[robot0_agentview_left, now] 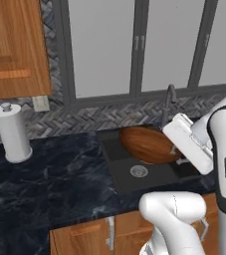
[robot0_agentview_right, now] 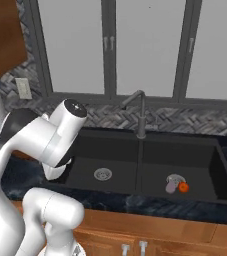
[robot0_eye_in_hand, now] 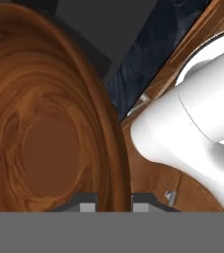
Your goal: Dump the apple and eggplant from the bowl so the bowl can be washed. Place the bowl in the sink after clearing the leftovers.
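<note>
Two leftovers cleared, bowl held over the left basin

Two items, the apple (robot0_agentview_right: 184, 187) and the eggplant (robot0_agentview_right: 171, 185), lie touching each other on the floor of the right basin of the sink (robot0_agentview_right: 211, 142), beside its drain. Their position there fits the dumping step being complete; neither is seen inside the bowl.

The bowl (robot0_agentview_left: 148, 145) is held on edge above the left basin, near that basin's back rim, clear of the silver drain (robot0_agentview_left: 139, 171) below it. In the hand view the glossy interior (robot0_eye_in_hand: 49, 133) shows bare, with no food on it. The steep tilt is judged to be the emptying attitude, not a resting one.

The tool (robot0_eye_in_hand: 114, 205) is narrowed onto the bowl's rim, one fingertip inside the wall and one outside, so the bowl hangs from that single pinch. A rim grip is judged to suit a vessel too wide for the jaws to span.

The faucet (robot0_agentview_right: 140, 112) stands at the back edge between the two basins, just beside the raised bowl in the left base view. Whether they touch cannot be told.

A paper towel roll (robot0_agentview_left: 13, 132) stands well away toward the left back of the surface (robot0_agentview_left: 50, 184).

Judgement: what remains is lowering the bowl into the basin and releasing it. Risk lies in the bowl slipping or swinging at the rim pinch.
</note>
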Motion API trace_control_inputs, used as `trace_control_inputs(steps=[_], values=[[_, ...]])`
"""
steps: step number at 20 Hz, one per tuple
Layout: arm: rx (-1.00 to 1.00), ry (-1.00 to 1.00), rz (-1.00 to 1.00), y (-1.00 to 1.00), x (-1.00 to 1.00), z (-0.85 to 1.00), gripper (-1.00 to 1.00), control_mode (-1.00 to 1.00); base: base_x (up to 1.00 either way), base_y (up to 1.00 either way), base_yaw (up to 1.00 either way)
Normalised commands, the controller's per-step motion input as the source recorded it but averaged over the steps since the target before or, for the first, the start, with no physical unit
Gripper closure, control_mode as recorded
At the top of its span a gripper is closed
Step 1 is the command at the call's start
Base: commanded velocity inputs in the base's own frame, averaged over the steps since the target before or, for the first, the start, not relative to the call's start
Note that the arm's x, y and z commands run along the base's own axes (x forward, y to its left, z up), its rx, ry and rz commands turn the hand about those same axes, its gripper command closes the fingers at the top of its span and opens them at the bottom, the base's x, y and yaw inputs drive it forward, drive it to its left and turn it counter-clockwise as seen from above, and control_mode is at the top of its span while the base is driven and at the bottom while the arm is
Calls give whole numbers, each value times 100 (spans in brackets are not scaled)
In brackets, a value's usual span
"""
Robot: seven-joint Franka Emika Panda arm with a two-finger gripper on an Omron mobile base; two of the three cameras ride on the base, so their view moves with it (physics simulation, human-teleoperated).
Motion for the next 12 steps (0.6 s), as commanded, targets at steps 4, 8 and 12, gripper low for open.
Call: trace_control_inputs(steps=[4,8,12], values=[[0,0,0,0,0,0,100,100,45,100,0],[0,0,0,0,0,0,100,100,40,82,0],[0,0,0,0,0,0,100,100,0,1,0]])
